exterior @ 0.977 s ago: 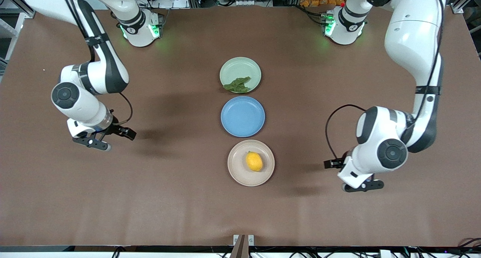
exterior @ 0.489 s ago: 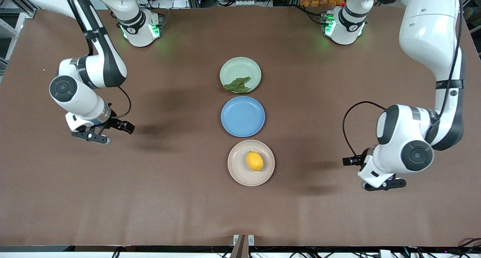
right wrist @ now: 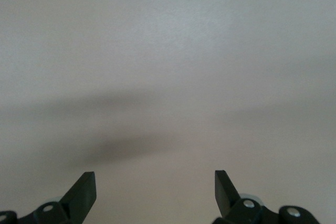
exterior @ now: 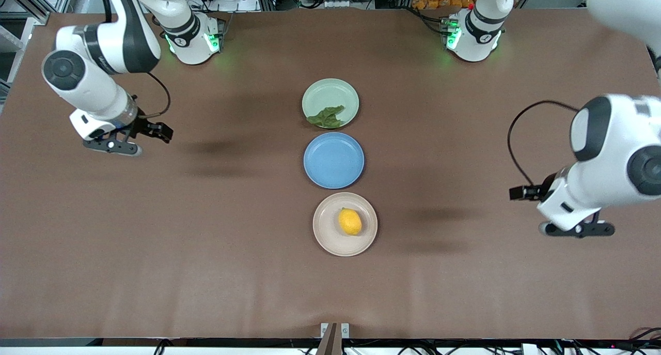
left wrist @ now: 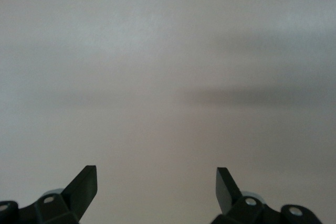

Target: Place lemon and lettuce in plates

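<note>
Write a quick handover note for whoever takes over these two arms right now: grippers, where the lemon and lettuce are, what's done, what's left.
Left gripper: open, empty, over bare table toward the left arm's end.
Right gripper: open, empty, over bare table toward the right arm's end.
Small oval yellow lemon: in the round beige plate, the plate nearest the front camera.
Dark green wrinkly lettuce leaf: in the pale mint green plate, at its nearer rim.
Round blue plate between them holds nothing.
Done: both items plated.
Left: nothing visible; both arms are clear of the plates.
</note>
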Tool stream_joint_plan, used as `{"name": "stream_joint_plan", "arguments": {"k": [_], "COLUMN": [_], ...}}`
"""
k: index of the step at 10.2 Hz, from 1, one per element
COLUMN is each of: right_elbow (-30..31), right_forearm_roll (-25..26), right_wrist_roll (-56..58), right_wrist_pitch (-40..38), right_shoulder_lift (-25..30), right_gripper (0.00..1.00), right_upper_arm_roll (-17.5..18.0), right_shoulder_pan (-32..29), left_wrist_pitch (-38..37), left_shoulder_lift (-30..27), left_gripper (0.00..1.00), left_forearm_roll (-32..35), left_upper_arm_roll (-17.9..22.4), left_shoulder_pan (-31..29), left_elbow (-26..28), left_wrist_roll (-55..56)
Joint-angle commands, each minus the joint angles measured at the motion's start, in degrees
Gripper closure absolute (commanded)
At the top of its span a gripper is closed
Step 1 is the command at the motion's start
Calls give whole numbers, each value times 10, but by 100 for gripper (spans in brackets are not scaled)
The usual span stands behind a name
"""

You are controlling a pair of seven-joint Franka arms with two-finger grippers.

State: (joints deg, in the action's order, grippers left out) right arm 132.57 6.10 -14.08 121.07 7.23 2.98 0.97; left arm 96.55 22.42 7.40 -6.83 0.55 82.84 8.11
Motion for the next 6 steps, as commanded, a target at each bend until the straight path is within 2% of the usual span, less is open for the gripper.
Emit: {"name": "stream_joint_plan", "arguments": {"k": [1, 2, 3, 4, 6], "right_elbow": [-20, -43, -68, -100, -193], "right_forearm_roll": [-5, -28, -38, -38, -38], "right_wrist_roll": [30, 31, 32, 40, 78], "right_wrist_pitch": [0, -3, -12, -37, -134], "right_shoulder_lift": [4, 2, -1, -7, -14], "right_gripper": [0, 0, 0, 0, 0], "right_upper_arm_roll": [6, 6, 7, 8, 8], "right_shoulder_pan": [-24, -25, -24, -24, -26], "left_wrist_pitch": [14, 13, 8, -19, -63], "left_shoulder_lift": [-156, -190, -208, -210, -199], "left_gripper": [0, 0, 0, 0, 0], "left_forearm_roll": [-49, -49, -49, -49, -51], "left_upper_arm_roll": [46, 46, 46, 43, 20], "left_shoulder_pan": [9, 4, 2, -5, -24], "left_elbow": [162, 189, 194, 176, 105], "left_wrist_roll": [-36, -49, -47, -46, -45]}}
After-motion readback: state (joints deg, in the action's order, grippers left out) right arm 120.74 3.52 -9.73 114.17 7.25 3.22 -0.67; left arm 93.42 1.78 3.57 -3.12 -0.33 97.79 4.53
